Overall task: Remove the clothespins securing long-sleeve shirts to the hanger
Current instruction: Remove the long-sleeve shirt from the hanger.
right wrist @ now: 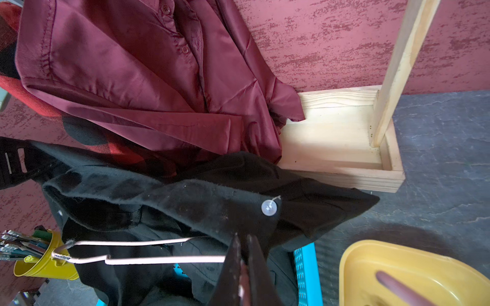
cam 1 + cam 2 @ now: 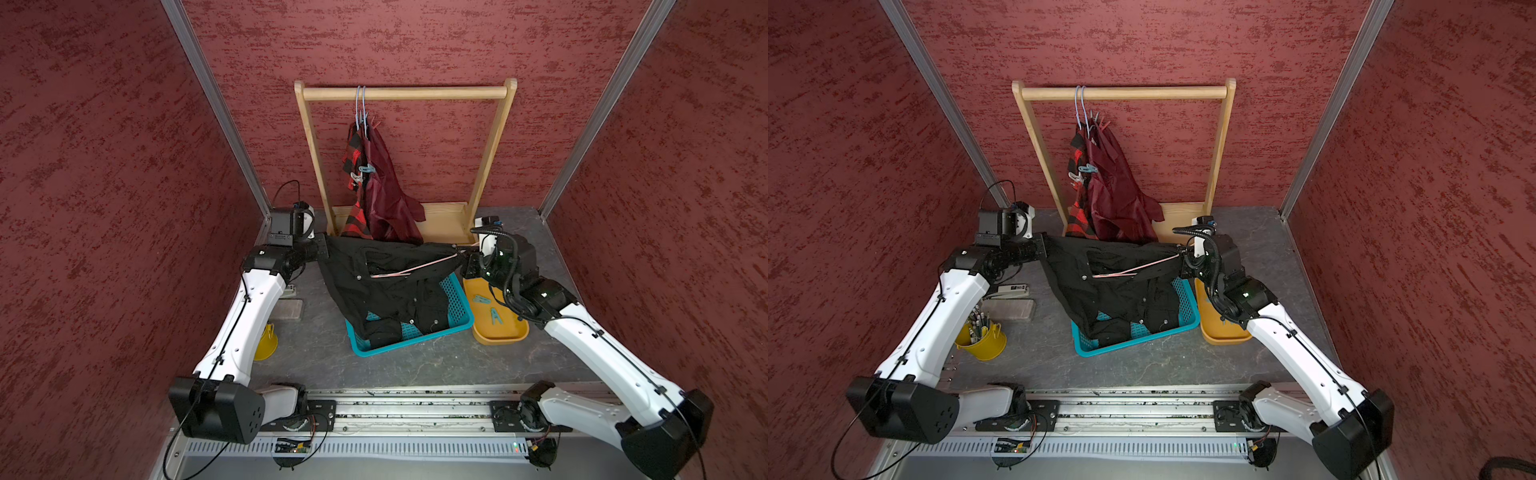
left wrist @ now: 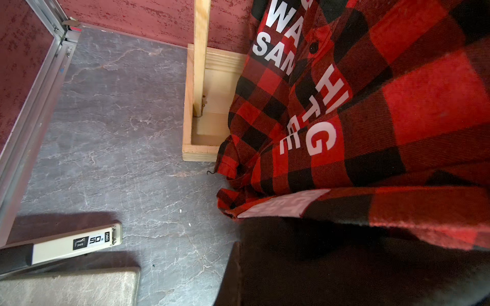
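The black long-sleeve shirt (image 2: 386, 282) (image 2: 1113, 286) hangs stretched between my two grippers above a teal basket, with a pink wire hanger (image 2: 415, 268) (image 1: 159, 260) inside it. My left gripper (image 2: 323, 246) is shut on the shirt's left edge; black cloth (image 3: 344, 270) hides its jaws in the left wrist view. My right gripper (image 2: 462, 254) (image 1: 242, 239) is shut on the hanger's end and the cloth around it. The plaid shirt (image 2: 353, 153) (image 3: 397, 106) and maroon satin shirt (image 2: 388, 191) (image 1: 132, 66) hang on the rack, with clothespins (image 2: 365, 169) (image 2: 1087, 169) clipped on them. Two teal clothespins (image 2: 496, 316) lie in the yellow tray.
The wooden rack (image 2: 405, 92) stands at the back wall, its base (image 1: 344, 174) just behind the black shirt. The teal basket (image 2: 457, 307) and yellow tray (image 2: 505, 336) sit side by side. A yellow pencil bucket (image 2: 984, 340), a stapler (image 3: 77, 242) and a grey pad (image 2: 1013, 309) lie at the left.
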### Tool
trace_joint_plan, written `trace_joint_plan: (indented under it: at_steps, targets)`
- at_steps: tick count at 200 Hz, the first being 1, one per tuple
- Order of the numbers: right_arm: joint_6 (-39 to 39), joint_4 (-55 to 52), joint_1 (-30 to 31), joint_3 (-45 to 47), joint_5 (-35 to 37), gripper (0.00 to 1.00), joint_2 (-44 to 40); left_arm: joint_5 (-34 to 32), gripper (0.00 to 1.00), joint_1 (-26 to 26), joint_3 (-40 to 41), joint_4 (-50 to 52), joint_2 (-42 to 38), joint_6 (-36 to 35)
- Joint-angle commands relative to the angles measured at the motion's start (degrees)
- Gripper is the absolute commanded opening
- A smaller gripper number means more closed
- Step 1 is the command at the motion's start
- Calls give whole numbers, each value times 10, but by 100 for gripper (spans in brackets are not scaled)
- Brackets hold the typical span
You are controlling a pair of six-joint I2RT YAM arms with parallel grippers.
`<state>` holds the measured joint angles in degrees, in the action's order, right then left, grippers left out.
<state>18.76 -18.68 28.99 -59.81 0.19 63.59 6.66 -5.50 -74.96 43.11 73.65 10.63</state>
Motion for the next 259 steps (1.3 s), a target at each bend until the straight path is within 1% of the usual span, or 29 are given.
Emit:
trace_joint_plan:
  at_steps: [1,18,41,61,90,107,133,142,150,159,164,172,177,184,198,214,223,237,246,259]
  targets:
    - [1,-3,-9,-12,0,0,-6,-9,0,-25,-7,-12,1,-18]
    - [10,8,-9,-22,-10,0,3,-22,0,-77,5,-8,-5,-35]
    - [19,23,-9,-31,-26,0,13,-46,0,-154,21,-7,-30,-39]
    - [25,34,-9,-34,-40,0,16,-52,0,-205,39,-4,-42,-20]
    - [30,43,-9,-33,-66,0,23,-40,0,-248,92,-35,-30,17]
    - [34,49,-9,-28,-74,0,22,-23,0,-259,116,-68,-12,39]
    - [30,51,-9,-25,-84,0,20,-1,0,-267,133,-103,36,47]
    - [30,51,-9,-24,-87,0,19,15,6,-265,138,-117,47,49]
    - [29,49,-9,-23,-87,0,18,23,16,-263,138,-118,53,49]
    - [29,48,-9,-23,-88,0,17,27,33,-256,135,-118,50,53]
    - [28,49,-9,-22,-89,0,16,30,46,-250,137,-118,42,56]
    - [29,50,-9,-20,-91,0,14,38,63,-237,144,-122,22,61]
    - [29,51,-9,-18,-92,0,13,44,71,-226,151,-124,6,63]
    - [29,52,-9,-16,-94,0,13,56,78,-208,157,-122,-17,64]
    - [29,51,-9,-15,-98,0,15,80,85,-170,160,-96,-63,49]
    - [26,49,-9,-19,-101,0,19,101,89,-133,150,-54,-111,16]
    - [23,47,-9,-21,-101,0,21,109,90,-123,140,-31,-133,-6]
    - [20,47,-9,-28,-106,0,26,103,90,-142,119,-1,-156,-50]
    - [20,47,-9,-33,-110,0,31,111,90,-160,105,8,-164,-71]
    - [19,47,-9,-41,-115,0,41,121,90,-205,81,16,-169,-104]
